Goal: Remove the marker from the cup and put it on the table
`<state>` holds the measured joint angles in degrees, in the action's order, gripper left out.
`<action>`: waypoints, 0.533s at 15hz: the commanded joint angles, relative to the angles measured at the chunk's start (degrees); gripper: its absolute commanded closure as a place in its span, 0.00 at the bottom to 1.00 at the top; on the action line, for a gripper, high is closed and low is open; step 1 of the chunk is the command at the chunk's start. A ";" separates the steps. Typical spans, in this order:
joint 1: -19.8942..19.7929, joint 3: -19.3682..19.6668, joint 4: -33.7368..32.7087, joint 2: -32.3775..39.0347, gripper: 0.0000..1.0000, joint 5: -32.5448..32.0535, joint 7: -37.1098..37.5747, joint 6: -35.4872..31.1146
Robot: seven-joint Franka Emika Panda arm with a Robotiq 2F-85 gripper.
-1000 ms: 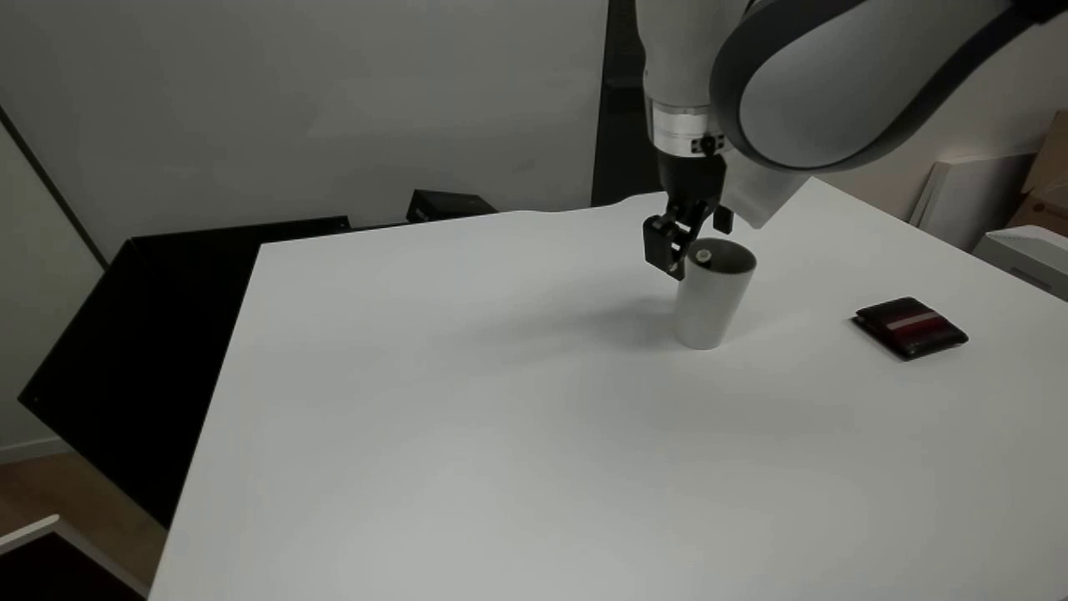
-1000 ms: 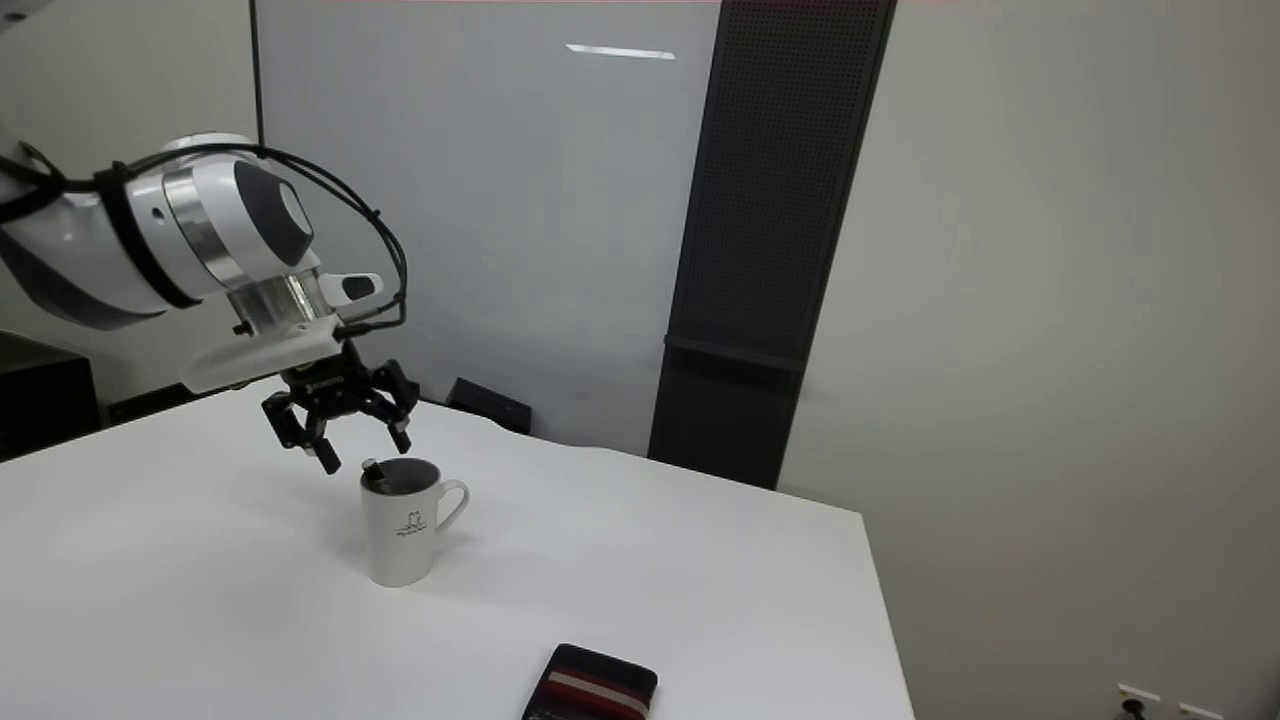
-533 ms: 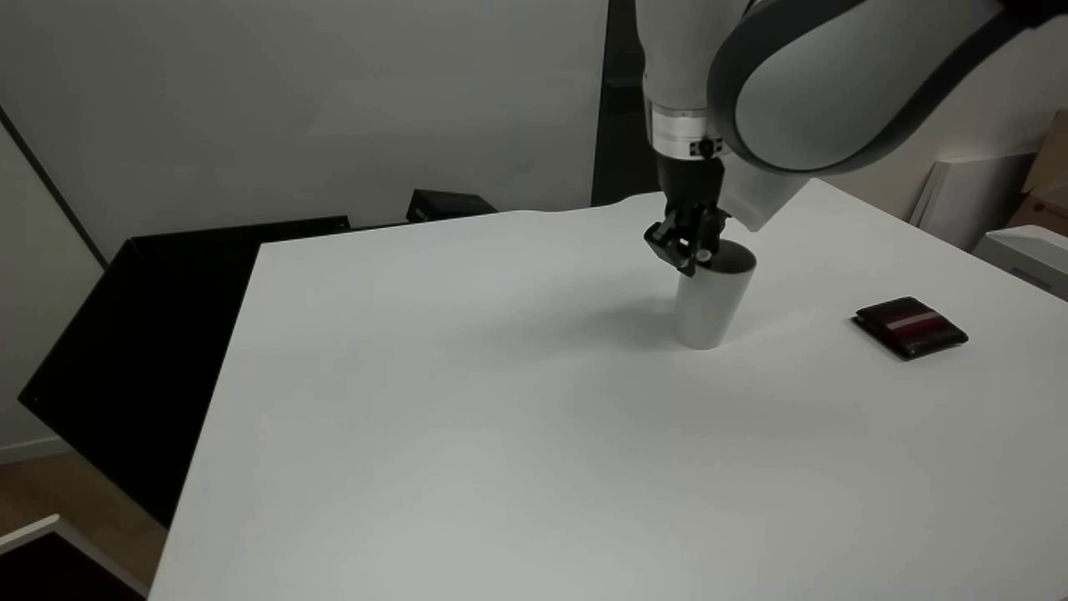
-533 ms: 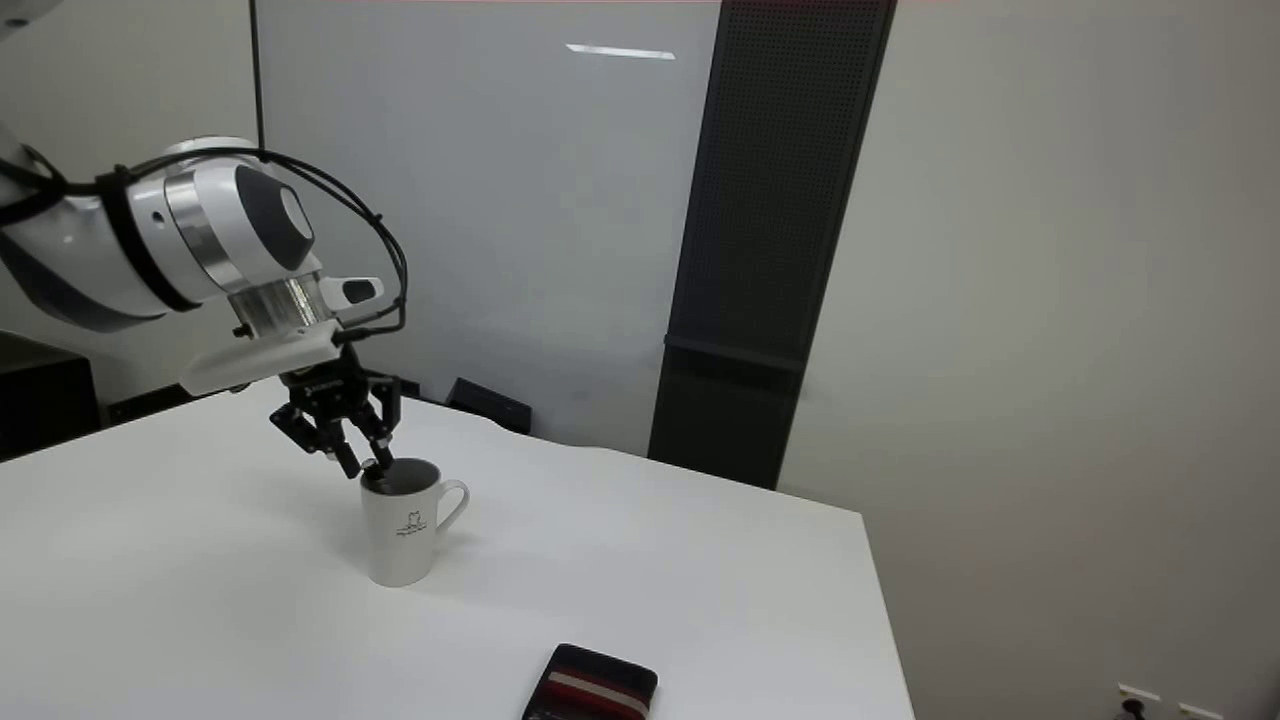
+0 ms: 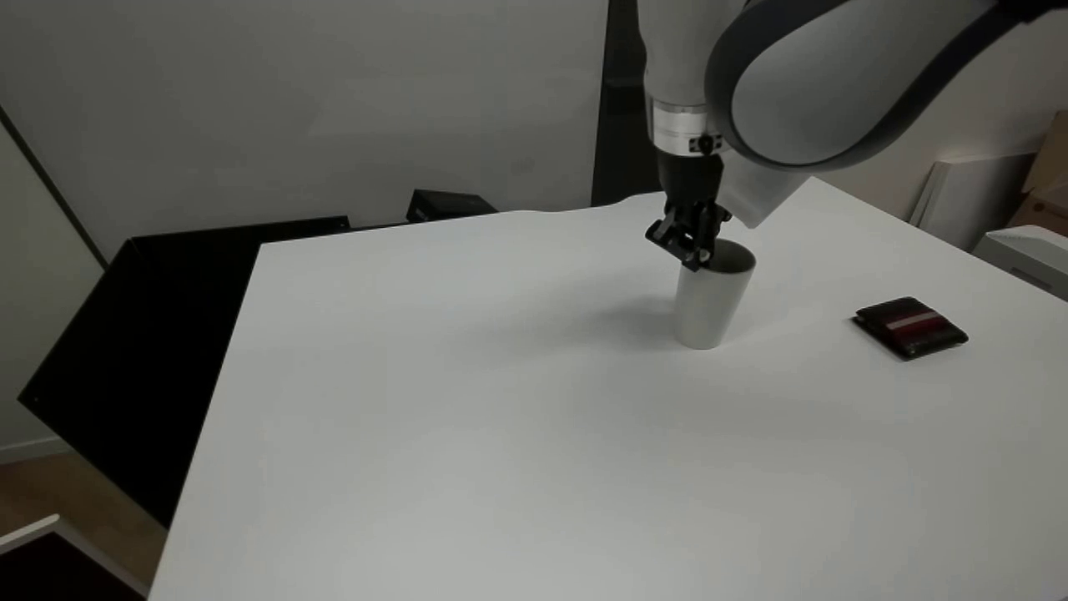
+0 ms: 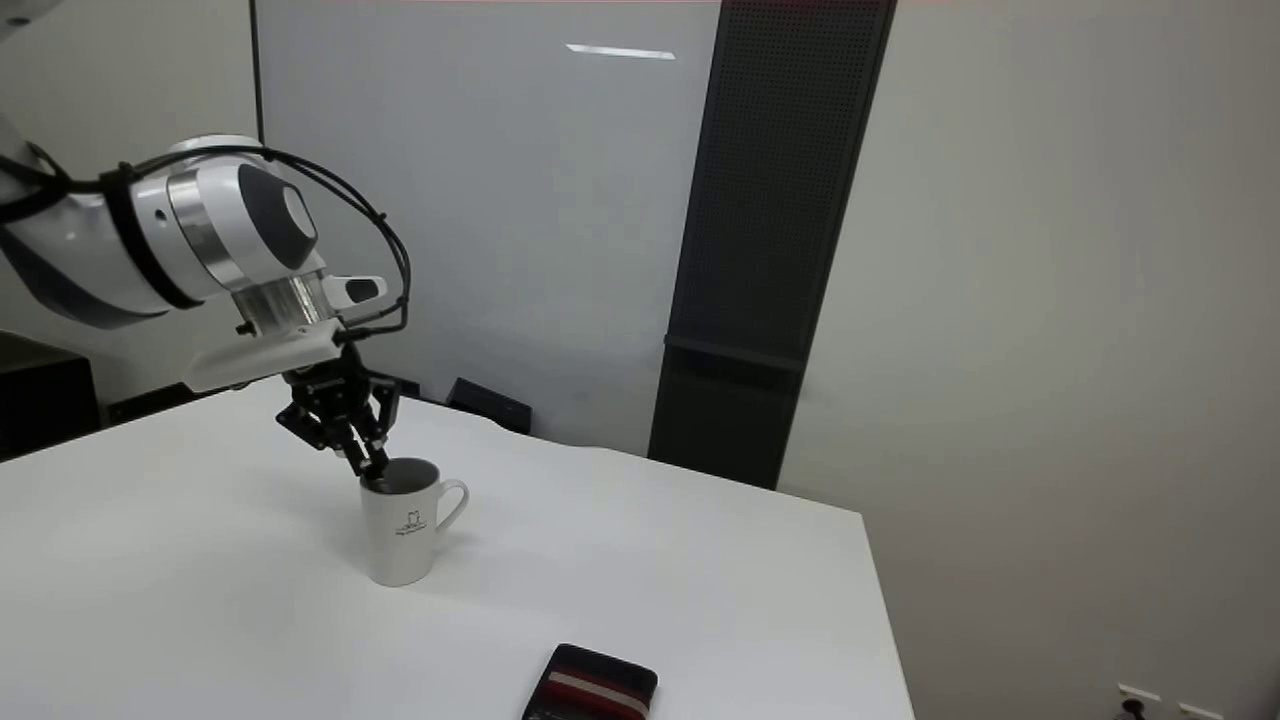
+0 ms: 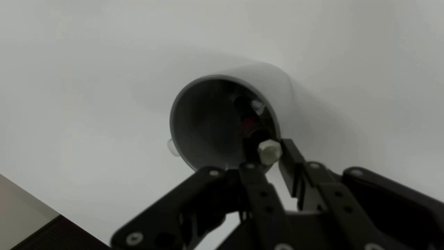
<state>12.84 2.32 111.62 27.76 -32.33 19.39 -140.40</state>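
Observation:
A whitish mug-like cup (image 5: pixel 709 309) stands upright on the white table (image 5: pixel 467 417). Its handle and a small printed figure show on the cup (image 6: pixel 398 540) in an exterior view. Inside, the dark marker (image 7: pixel 270 152) leans against the wall, its pale end up at the rim and a red band lower down. My gripper (image 7: pixel 271 152) is shut on that upper end, one finger on either side. Seen from outside, the gripper (image 6: pixel 368 466) comes down at a slant onto the rim, and its fingers mostly hide the marker.
A dark wallet with red and pale stripes (image 5: pixel 911 328) lies on the table, apart from the cup. Behind the table's back edge are a black box (image 5: pixel 450 205) and a wall. A white box (image 5: pixel 1030 260) is beside the table in an exterior view.
The fingers were wide apart over the rim a second ago; they have come together on the marker's end. The arm has hardly shifted, and the cup stands where it was.

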 commanded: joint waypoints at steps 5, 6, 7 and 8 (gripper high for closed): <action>1.71 1.32 -1.76 -1.19 0.92 1.51 1.31 2.84; 1.89 1.32 -2.05 -1.28 0.92 1.69 1.34 3.40; 2.08 1.31 -2.36 -1.47 0.92 1.83 1.45 4.02; 2.28 1.37 -2.68 -1.76 0.92 1.76 1.69 4.67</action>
<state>13.62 2.81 110.38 27.42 -30.85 19.39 -138.95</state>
